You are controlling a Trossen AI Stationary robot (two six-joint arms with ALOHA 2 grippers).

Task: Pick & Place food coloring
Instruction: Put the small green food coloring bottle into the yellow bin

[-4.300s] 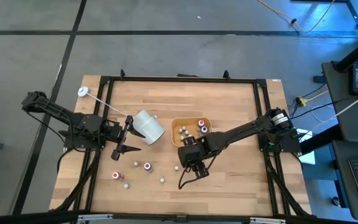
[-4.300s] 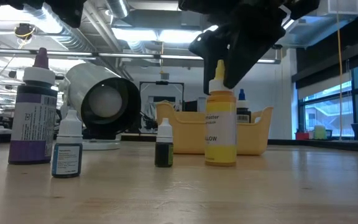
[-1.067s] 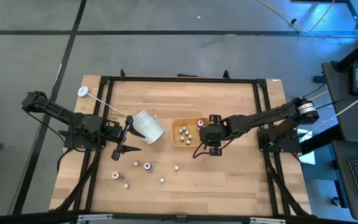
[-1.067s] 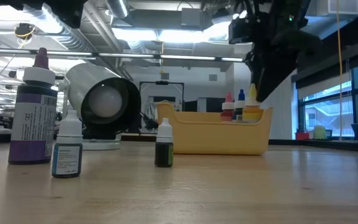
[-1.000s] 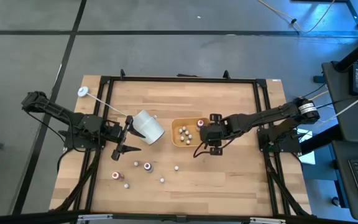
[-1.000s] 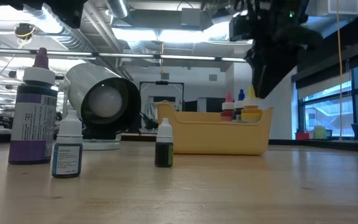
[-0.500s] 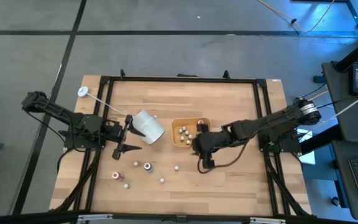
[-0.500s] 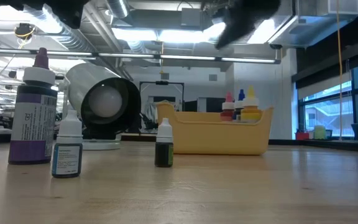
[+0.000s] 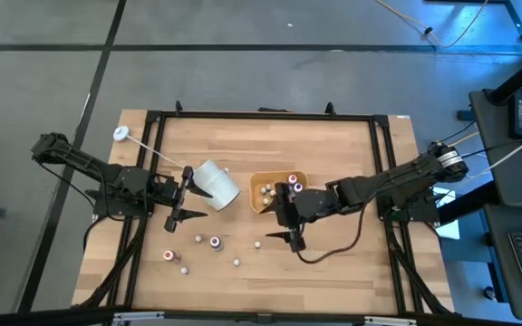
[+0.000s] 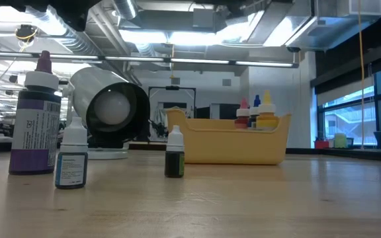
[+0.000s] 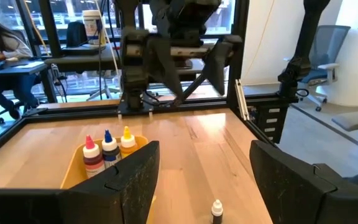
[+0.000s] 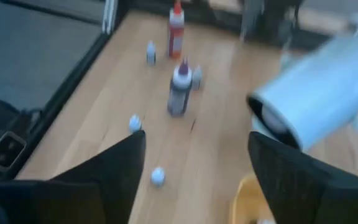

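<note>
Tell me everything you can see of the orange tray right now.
The orange tray is a yellow-orange, plastic-looking bin with rounded corners and low walls, upright on the wooden table near its middle. Several small food coloring bottles stand inside, caps above the rim. The right tool hangs open over its near edge; whether it touches is unclear.

A white lamp stands beside the orange tray (image 9: 259,205).

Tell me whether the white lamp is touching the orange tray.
Apart. The high view shows bare wood between the white lamp and the orange tray.
</note>
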